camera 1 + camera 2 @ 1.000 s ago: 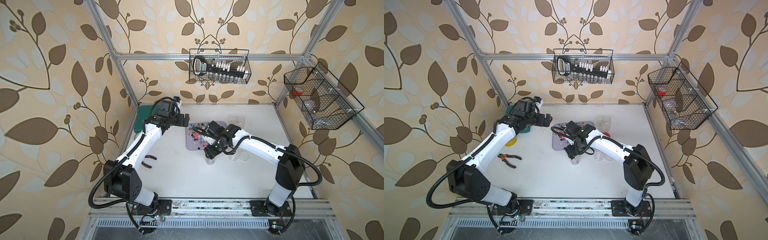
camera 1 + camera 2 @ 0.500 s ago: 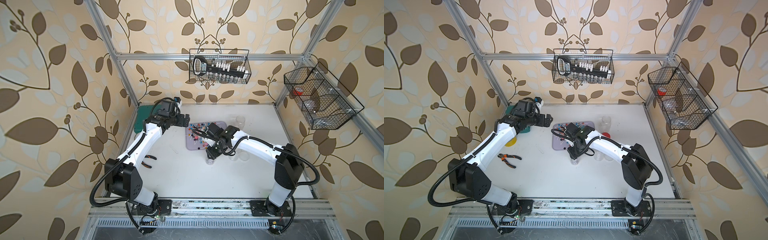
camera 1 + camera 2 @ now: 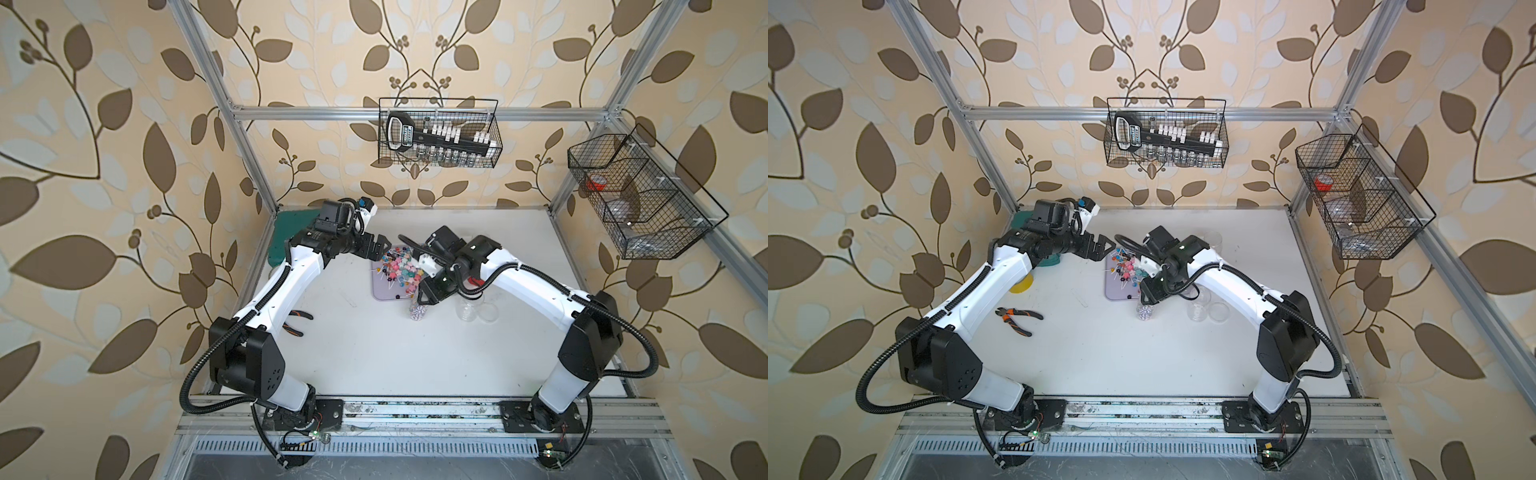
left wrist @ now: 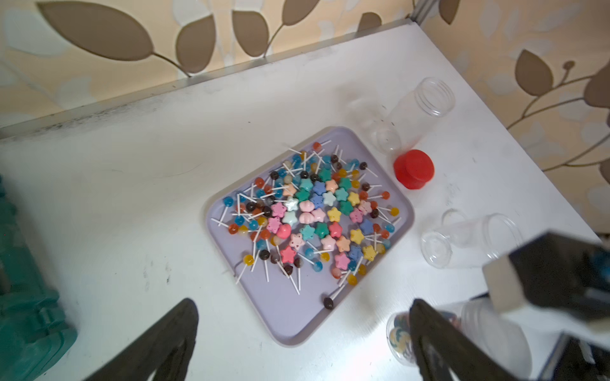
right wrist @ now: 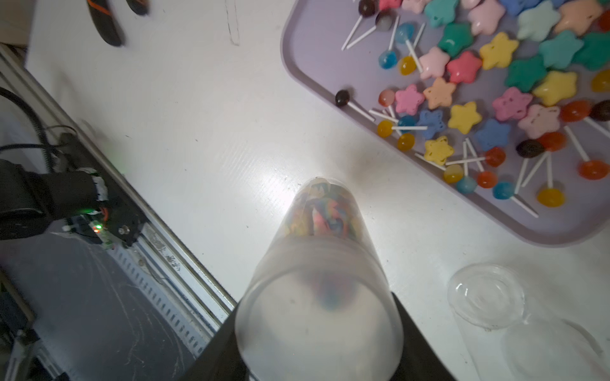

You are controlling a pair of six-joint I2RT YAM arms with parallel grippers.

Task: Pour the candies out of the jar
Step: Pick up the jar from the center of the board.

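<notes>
Both top views: the left hand [image 3: 380, 245] hovers over the far-left corner of the lilac tray [image 3: 384, 291], spread wide and holding nothing. The right hand [image 3: 424, 296] is closed around a clear jar [image 3: 417, 311], which sits just off the middle of the tray's near edge, roughly upright. I can't tell whether the jar's base touches the bench [image 3: 374, 353]. Most candies [image 3: 401, 268] are piled on the tray. Two empty clear jars [image 3: 476, 309] are beside the right arm, and pliers [image 3: 1017, 320] lie well apart near the left arm.

Left wrist: the left hand [image 4: 302, 303] has its fingers [image 4: 178, 326] far apart with nothing between them. The tray [image 4: 290, 316] is loaded with lollipops and star-shaped candies [image 4: 313, 217]. The jar [image 4: 462, 333] is beside the tray, with swirled candies [image 4: 397, 333] at its closed end. A red lid [image 4: 414, 168] stands just beside the tray. A teal case [image 4: 26, 297] is at the edge of the bench.

Right wrist: the right hand [image 5: 320, 356] has a black finger against each side of the jar [image 5: 321, 264], gripping near its mouth. The swirled candies [image 5: 326, 211] are inside, at the bottom of the jar. The tray rim [image 5: 297, 59] is near the jar but not touching it.
</notes>
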